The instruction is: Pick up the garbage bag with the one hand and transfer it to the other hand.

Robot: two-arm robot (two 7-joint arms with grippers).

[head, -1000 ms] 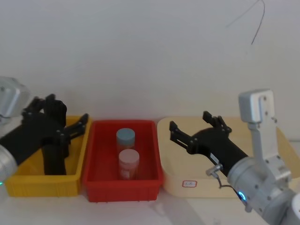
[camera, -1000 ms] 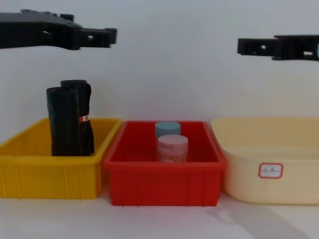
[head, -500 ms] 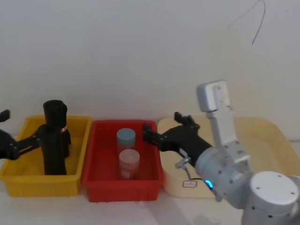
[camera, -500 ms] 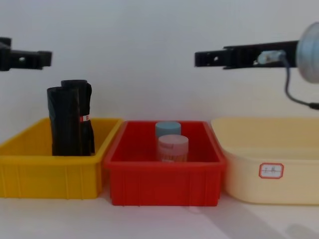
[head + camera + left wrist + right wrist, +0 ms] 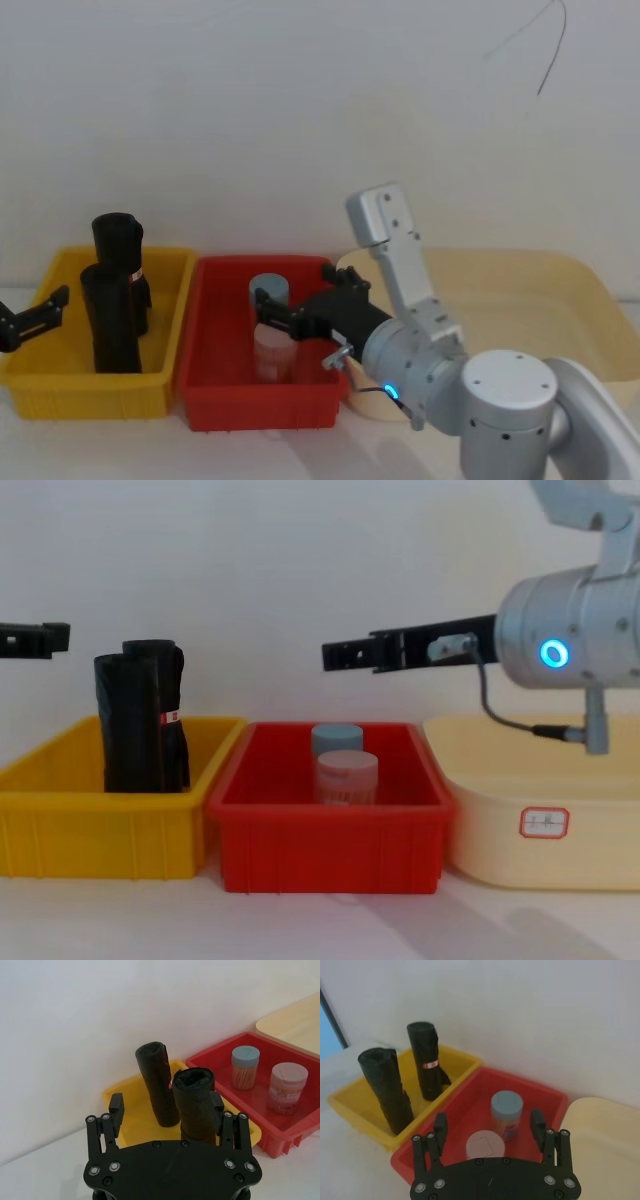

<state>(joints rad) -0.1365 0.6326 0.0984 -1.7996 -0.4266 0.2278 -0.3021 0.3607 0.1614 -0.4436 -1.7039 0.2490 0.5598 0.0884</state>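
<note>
3 bins in a row on the table. The cream bin is on the right and is the biggest, the red bin is in the middle, and the yellow bin is on the left. Neighbouring bins are just beside each other.

2 arms. The right arm, with a blue light ring, reaches leftward across the cream bin. The right gripper hangs above the red bin, over the jars and touching nothing. Its fingers are spread wide and hold nothing. The left gripper is at the far left edge, about level with the roll tops and apart from them. Its fingers are also spread wide and hold nothing.

2 black rolls stand upright in the yellow bin, just beside each other. The garbage bag is the plain one. It is the nearer roll and sits slightly left. The sticker roll stands farther back, with 1 red-and-white sticker around its upper part.

2 jars stand upright in the red bin, one behind the other. The blue-lid jar is far and the pink-lid jar is near.

1 small label is on the cream bin's front wall.
</note>
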